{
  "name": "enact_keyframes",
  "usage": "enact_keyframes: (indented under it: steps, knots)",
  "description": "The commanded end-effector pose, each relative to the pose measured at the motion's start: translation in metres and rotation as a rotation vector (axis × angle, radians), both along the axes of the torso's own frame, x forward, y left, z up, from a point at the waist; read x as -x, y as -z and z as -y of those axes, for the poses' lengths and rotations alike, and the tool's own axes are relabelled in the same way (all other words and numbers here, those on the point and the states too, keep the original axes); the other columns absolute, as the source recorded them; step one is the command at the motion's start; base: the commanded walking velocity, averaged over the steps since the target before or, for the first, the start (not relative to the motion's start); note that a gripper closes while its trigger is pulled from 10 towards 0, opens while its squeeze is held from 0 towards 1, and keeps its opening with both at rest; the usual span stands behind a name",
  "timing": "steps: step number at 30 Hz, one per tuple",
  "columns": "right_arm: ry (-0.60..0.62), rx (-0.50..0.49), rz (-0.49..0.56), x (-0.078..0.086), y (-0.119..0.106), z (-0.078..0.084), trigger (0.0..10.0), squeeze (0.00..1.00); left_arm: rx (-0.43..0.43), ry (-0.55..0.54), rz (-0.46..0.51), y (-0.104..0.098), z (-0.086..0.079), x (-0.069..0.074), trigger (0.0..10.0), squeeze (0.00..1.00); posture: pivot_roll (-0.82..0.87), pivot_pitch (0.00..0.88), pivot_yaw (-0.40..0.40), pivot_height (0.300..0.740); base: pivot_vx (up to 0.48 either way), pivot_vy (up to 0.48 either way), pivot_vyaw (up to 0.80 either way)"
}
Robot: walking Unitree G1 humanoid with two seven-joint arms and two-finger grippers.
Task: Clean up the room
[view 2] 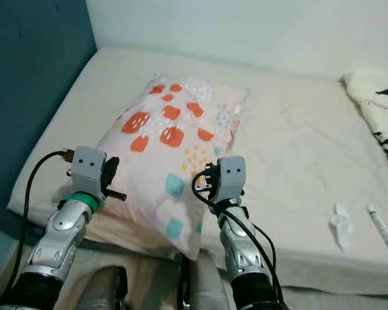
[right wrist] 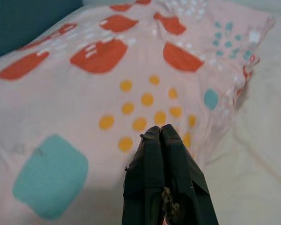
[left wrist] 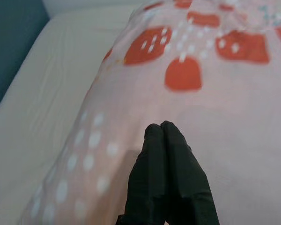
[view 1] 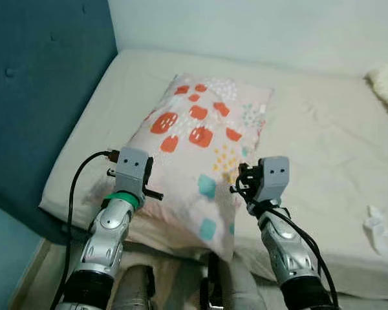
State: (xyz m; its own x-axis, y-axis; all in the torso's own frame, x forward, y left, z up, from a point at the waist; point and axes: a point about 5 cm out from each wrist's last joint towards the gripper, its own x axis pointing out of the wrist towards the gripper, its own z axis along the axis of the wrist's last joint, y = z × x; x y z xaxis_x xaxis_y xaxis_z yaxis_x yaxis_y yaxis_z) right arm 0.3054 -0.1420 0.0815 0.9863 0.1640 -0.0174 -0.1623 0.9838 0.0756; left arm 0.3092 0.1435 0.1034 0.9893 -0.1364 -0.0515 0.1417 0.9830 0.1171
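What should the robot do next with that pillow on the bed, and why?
Probably open both grippers and take hold of the pillow at its near edge. The left gripper and the right gripper are shut, hovering over the near end of the pillow and holding nothing. The pillow lies askew on the mattress, its near corner hanging over the edge.

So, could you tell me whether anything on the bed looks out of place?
The patterned pillow lies askew, its near corner overhanging the mattress edge. A crumpled white scrap and a small tube lie loose nearby.
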Motion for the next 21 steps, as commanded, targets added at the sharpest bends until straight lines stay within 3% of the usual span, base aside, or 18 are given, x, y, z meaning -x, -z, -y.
enact_keyframes:
  steps: [1, 2, 12, 18, 21]
  knots:
    - [0.039, -0.015, -0.002, 0.001, 0.001, 0.009, 10.0, 0.83, 0.026, -0.005, 0.013, -0.008, -0.004, -0.003, 10.0, 0.79, -0.03, 0.046, 0.004, 0.610, 0.000, 0.000, 0.00]
    - [0.041, -0.018, 0.017, 0.001, -0.002, 0.011, 10.0, 1.00, 0.043, -0.005, 0.028, -0.014, -0.007, -0.004, 10.0, 1.00, -0.03, 0.047, 0.005, 0.610, 0.000, 0.000, 0.00]
    - [0.076, 0.014, 0.060, -0.003, -0.011, 0.025, 10.0, 1.00, 0.034, -0.042, 0.084, -0.033, -0.028, -0.012, 10.0, 1.00, -0.03, 0.052, 0.006, 0.610, 0.000, 0.000, 0.00]
    - [0.088, 0.002, 0.061, -0.006, -0.013, 0.026, 10.0, 1.00, 0.038, -0.036, 0.038, -0.028, -0.026, -0.018, 10.0, 1.00, -0.04, 0.064, 0.013, 0.610, 0.000, 0.000, 0.00]
    - [0.089, -0.020, 0.056, -0.011, -0.014, 0.025, 10.0, 1.00, 0.076, -0.057, 0.003, -0.026, -0.027, -0.028, 10.0, 1.00, -0.05, 0.083, 0.023, 0.610, 0.000, 0.000, 0.00]
